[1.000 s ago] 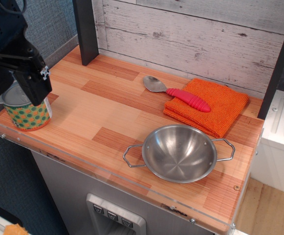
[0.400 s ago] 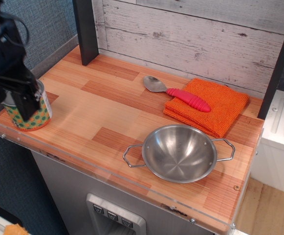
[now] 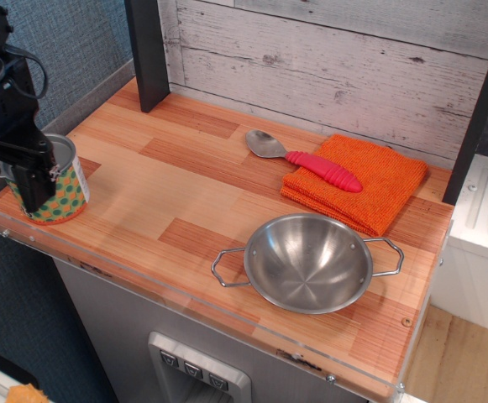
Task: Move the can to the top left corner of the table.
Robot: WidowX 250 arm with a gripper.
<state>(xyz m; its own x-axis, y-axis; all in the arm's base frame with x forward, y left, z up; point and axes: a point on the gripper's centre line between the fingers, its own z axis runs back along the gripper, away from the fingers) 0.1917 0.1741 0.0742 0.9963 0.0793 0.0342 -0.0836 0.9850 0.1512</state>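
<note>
Whitewashed planks back the worktop [image 3: 185, 180]. Can [image 3: 63, 189] sits at the 9 o'clock edge, right by the acrylic rim, black fingers [image 3: 27, 172] around its near side; can't tell if they're clamped. I'd grip squarely, lift clear, then carry toward 11 o'clock.

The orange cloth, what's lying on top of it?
On the orange cloth rests the pink handle of a spoon; its metal bowl lies off the cloth on the table. Nothing else shows on it. Whatever is beneath the cloth is covered.
</note>
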